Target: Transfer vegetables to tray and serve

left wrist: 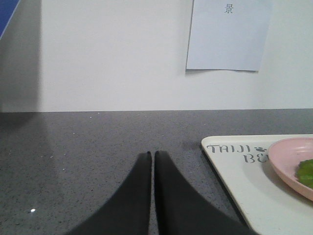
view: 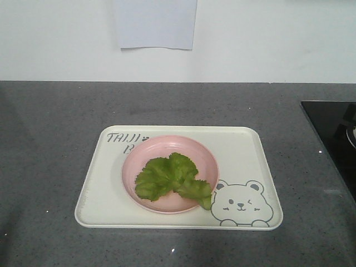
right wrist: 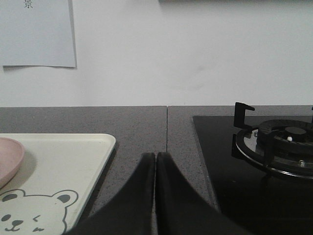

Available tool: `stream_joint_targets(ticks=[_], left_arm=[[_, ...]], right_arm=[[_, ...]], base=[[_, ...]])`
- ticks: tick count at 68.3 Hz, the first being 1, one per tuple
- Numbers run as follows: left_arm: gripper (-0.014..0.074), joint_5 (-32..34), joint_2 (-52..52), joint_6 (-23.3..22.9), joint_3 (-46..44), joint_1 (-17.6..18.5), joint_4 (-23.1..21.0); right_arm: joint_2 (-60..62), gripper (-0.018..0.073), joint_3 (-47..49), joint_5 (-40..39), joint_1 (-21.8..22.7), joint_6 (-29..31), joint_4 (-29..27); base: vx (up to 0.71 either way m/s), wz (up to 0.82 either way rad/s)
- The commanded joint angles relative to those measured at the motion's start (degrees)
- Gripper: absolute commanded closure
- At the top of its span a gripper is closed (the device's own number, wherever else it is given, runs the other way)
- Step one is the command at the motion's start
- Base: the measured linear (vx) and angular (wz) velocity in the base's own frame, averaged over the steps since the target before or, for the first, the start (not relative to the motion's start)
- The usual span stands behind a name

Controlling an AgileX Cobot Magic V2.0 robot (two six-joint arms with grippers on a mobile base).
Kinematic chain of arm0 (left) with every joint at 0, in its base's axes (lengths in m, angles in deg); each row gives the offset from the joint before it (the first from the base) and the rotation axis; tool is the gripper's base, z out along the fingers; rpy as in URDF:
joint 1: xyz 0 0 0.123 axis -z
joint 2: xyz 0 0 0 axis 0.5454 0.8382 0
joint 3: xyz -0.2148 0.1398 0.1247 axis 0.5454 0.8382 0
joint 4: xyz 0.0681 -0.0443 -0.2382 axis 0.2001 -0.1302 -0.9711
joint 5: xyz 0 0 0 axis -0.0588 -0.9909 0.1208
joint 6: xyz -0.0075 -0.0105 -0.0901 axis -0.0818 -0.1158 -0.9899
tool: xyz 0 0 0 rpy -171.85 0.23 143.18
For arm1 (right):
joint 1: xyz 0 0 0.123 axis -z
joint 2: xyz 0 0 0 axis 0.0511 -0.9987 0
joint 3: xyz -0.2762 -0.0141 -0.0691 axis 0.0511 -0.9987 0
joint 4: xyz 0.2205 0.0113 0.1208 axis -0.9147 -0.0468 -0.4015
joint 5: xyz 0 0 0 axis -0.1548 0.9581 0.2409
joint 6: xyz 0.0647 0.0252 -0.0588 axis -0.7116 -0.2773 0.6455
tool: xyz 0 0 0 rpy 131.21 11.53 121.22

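Resting on pink plate (view: 167, 167) atop tray (view: 245, 161), vegetables (view: 172, 177) lie centred btwn arms. Left claw (left wrist: 152, 155) & right claw (right wrist: 155, 156) both closed, empty, flanking tray on worktop (view: 55, 122).

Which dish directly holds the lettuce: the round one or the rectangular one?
The round pink plate; the lettuce lies on it, and it sits on the cream rectangular tray.
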Motion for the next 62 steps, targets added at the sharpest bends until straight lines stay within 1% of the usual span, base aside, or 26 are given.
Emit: stream_joint_targets(ticks=[1,17,28,47,62], left_arm=[[0.0602,4.7,-0.85,-0.51,1.55,0.28,-0.02],[0.0602,4.7,-0.85,-0.51,1.55,0.28,-0.02],[0.0602,4.7,-0.85,-0.51,1.55,0.28,-0.02],[0.0602,4.7,-0.85,-0.46,1.55,0.28,-0.02],[0.0602,4.7,-0.85,-0.46,1.55,0.28,-0.02]], right_arm=[[0.5,0.0565,-0.92,-4.7,0.31,0.0,0.34],[0.5,0.0565,-0.92,-4.64,0.31,0.09,0.34],[0.5,0.0565,-0.92,-4.64,0.31,-1.58,0.28],[0.44,0.0565,-0.92,-4.59,0.24,-1.58,2.07],[0.44,0.0565,-0.92,-4.14,0.2,-1.58,1.83]], base=[[0.0,0.0],[0.0,0.0],[0.0,0.0],[0.0,0.0],[0.0,0.0]])
